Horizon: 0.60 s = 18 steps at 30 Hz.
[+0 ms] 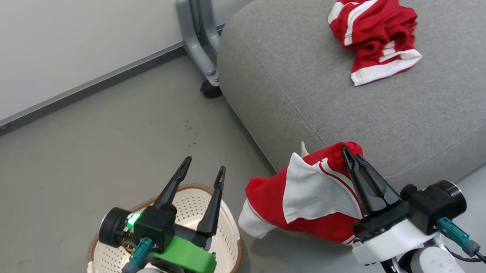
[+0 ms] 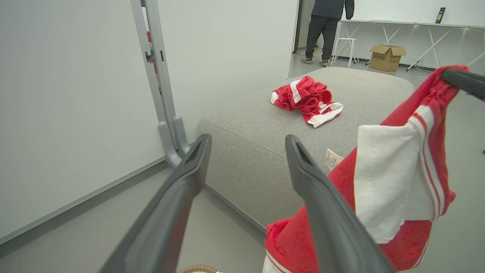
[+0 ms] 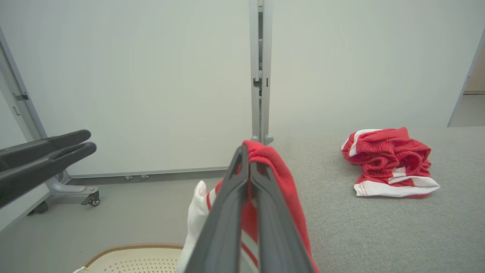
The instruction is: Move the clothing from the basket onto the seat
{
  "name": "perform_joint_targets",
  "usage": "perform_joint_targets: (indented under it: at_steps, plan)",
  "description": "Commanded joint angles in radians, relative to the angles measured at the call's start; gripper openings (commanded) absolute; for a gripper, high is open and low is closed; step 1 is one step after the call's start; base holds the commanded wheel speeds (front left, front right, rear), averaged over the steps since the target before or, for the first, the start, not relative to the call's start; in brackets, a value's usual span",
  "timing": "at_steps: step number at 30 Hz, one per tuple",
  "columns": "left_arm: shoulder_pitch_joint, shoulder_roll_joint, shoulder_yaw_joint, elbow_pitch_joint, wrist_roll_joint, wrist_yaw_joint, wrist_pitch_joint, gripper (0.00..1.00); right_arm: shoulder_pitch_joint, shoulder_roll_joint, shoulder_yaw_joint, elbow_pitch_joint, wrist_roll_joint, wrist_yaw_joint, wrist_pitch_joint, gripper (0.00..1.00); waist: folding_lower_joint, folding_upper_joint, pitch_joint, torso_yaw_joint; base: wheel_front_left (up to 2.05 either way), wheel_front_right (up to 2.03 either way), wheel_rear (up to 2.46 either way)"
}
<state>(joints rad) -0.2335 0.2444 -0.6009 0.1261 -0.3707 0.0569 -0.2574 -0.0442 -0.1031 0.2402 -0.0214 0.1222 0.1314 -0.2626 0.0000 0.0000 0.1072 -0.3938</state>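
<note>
Grey floor [image 1: 100,141] is running under the rig, and nearest on it the basket [image 1: 231,232] is sitting just beneath the left gripper [image 1: 204,164], whose jaws are standing wide apart and holding nothing. Beside it the right gripper [image 1: 347,153] is pinching a red garment [image 1: 309,191], jaws fully closed on its upper fold. The cloth is hanging just off the front edge of the seat [image 1: 307,77], apparently not yet over it. Done well, this carry is calling for height first, so the dangling hem is clearing that edge, then travel well inboard before any release. Farther back, another garment [image 1: 373,31] is lying crumpled on the cushion.
</note>
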Motion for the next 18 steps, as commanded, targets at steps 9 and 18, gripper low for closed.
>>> perform_joint_targets:
  at_steps: [9,18]
  plan:
    - [0.074,0.026,0.055,-0.026,0.047,0.013,-0.007,1.00,0.042,0.005,-0.047,-0.103,-0.007,-0.001,-0.003,0.00,0.0000,0.0000,0.080,-0.155,0.00,0.00,0.00]
    - [0.049,0.036,0.059,-0.037,0.100,0.007,-0.007,1.00,-0.041,0.023,-0.090,-0.119,0.016,-0.001,-0.003,0.00,0.0000,0.0000,0.179,-0.169,0.00,0.00,0.00]
